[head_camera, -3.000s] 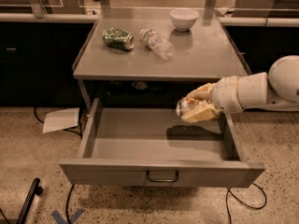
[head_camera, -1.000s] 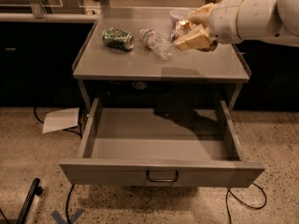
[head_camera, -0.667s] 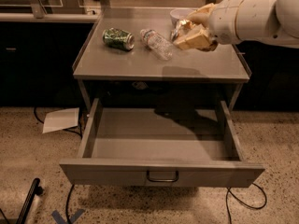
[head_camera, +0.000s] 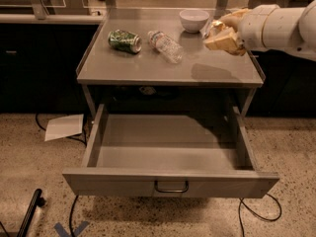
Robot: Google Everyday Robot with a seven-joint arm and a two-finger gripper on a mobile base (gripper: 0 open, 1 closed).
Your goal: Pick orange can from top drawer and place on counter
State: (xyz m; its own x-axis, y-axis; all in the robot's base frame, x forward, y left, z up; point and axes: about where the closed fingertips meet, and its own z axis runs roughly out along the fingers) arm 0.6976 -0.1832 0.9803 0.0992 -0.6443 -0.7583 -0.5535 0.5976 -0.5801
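Observation:
My gripper (head_camera: 220, 32) hangs above the right side of the counter (head_camera: 143, 65), just right of the white bowl. Its tan fingers (head_camera: 223, 38) are shut on the orange can (head_camera: 211, 27). Only the can's shiny silver end shows at the left of the fingers; the body is hidden. The gripper casts a shadow on the counter below it. The top drawer (head_camera: 118, 180) is pulled fully open under the counter, and its inside is bare. Its dark bar handle (head_camera: 171, 187) sits at the centre of the front panel.
A green patterned can (head_camera: 124, 40) lies on its side at the counter's back left. A clear plastic bottle (head_camera: 165, 46) lies beside it. A white bowl (head_camera: 193, 19) stands at the back. A sheet of paper (head_camera: 64, 126) and cables lie on the floor.
Three seconds ago the gripper held the can at the drawer's right side. It has risen above the counter and shifted a little to the right in the last second.

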